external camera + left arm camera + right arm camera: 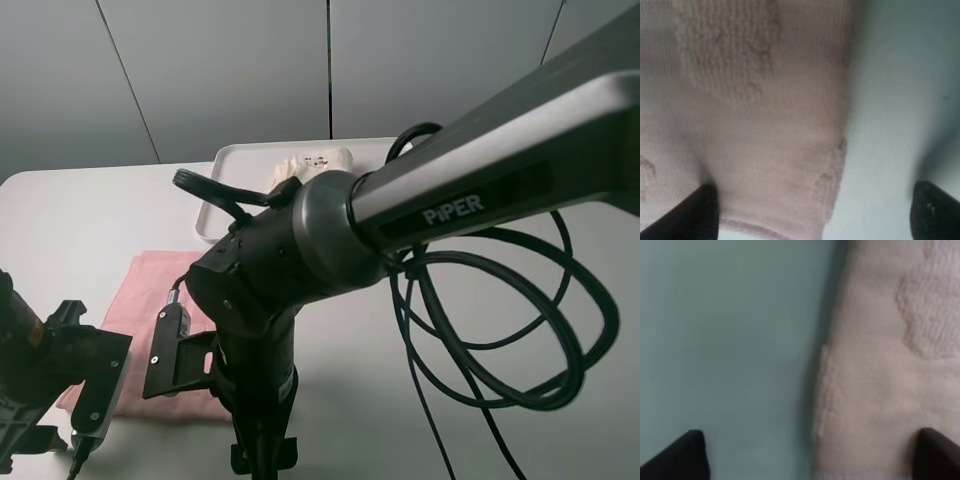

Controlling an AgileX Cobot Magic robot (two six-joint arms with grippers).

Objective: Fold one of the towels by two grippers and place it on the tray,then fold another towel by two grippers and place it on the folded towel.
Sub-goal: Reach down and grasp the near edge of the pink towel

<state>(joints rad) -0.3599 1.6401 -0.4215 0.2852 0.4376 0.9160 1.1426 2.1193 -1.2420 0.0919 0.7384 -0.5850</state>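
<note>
The only readable text is "PiPER", in pale letters on the grey arm link [480, 195] nearest the camera.

Robotics lab, grey panel wall [230, 70], white tbl [60, 220]

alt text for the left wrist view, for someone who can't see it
Close-up of the pale pink towel lying flat on the white table, a corner and side edge in view. The two black fingertips of the left gripper stand wide apart, one over the towel, the other over bare table.
</note>
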